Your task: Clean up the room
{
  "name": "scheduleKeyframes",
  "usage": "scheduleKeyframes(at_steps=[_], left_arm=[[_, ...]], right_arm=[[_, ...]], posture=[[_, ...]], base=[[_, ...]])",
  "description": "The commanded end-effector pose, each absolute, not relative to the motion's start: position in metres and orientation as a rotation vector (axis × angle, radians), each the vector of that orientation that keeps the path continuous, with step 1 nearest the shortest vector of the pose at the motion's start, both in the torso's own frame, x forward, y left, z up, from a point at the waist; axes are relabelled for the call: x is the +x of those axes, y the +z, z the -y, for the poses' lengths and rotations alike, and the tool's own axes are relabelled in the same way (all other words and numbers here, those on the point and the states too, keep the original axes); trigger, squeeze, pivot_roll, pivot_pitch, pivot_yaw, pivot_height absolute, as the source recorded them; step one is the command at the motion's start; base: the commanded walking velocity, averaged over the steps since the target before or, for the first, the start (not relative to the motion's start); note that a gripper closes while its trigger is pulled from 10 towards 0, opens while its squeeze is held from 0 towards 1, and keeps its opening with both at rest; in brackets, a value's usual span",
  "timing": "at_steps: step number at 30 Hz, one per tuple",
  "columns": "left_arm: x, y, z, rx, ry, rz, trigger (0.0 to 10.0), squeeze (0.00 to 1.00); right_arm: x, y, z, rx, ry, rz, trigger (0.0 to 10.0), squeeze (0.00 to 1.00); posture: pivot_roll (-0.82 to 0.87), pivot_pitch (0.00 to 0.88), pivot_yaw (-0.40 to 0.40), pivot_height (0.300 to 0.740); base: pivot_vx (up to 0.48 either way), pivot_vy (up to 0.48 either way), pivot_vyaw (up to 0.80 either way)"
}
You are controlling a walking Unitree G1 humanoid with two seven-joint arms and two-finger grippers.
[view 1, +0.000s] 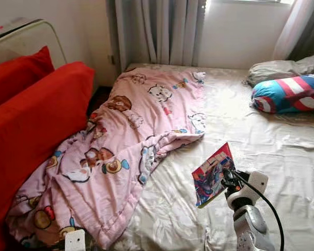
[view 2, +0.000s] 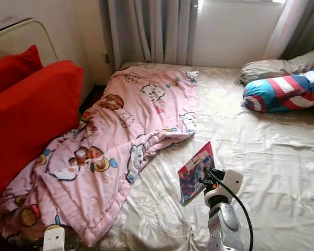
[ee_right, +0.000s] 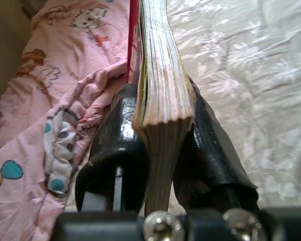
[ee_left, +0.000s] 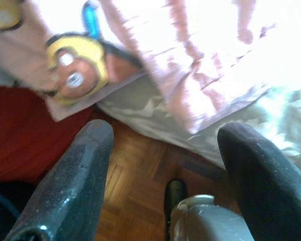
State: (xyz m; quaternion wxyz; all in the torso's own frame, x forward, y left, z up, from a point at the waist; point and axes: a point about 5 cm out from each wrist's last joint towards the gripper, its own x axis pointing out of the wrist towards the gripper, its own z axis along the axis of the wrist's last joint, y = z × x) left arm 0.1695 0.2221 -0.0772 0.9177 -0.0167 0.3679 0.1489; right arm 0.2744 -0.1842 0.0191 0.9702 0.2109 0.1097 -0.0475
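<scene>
Cream bedsheet point(view 1: 282, 157) spreads ahead, pink blanket point(view 1: 125, 141) at ten o'clock; my right gripper point(ee_right: 160, 145) clamps the book point(view 1: 213, 175) upright above it, left gripper point(ee_left: 160, 165) wide and idle, so carrying it off seems next.

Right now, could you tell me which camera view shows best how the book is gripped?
The right wrist view: the right hand has both fingers pressed on the book's covers. The eye views show its colourful cover over the bed.

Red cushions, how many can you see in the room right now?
2. One large red cushion lies along the left edge of the bed beside the pink blanket; a second red cushion sits behind it. More may be hidden out of frame.
</scene>
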Motion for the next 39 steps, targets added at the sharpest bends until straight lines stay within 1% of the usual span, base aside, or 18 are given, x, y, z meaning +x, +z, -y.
scheduleKeyframes(at_steps=[1,8,21,26,39], left_arm=[[0.169,-0.078,-0.221,-0.025,0.29,-0.769,10.0,0.0],[0.17,-0.078,-0.223,-0.03,0.298,-0.77,10.0,0.0],[0.172,-0.077,-0.224,-0.029,0.3,-0.767,10.0,0.0],[0.172,-0.077,-0.224,-0.018,0.29,-0.769,10.0,0.0],[0.172,-0.077,-0.222,-0.015,0.282,-0.773,10.0,0.0]], right_arm=[[0.282,0.029,0.187,0.415,-0.102,-0.173,10.0,0.0],[0.285,0.03,0.185,0.406,-0.11,-0.171,10.0,0.0],[0.288,0.031,0.176,0.404,-0.091,-0.171,10.0,0.0],[0.287,0.029,0.174,0.399,-0.077,-0.18,10.0,0.0],[0.287,0.028,0.172,0.389,-0.061,-0.183,10.0,0.0]], posture=[[-0.06,0.0,-0.015,0.74],[-0.06,0.0,-0.012,0.74],[-0.05,0.036,-0.011,0.74],[-0.05,0.044,-0.008,0.74],[-0.05,0.054,-0.004,0.74]], base=[[0.0,0.0,-0.79],[0.0,0.0,-0.79],[0.0,0.0,-0.79],[0.0,0.0,0.0],[0.0,-0.34,0.0]])
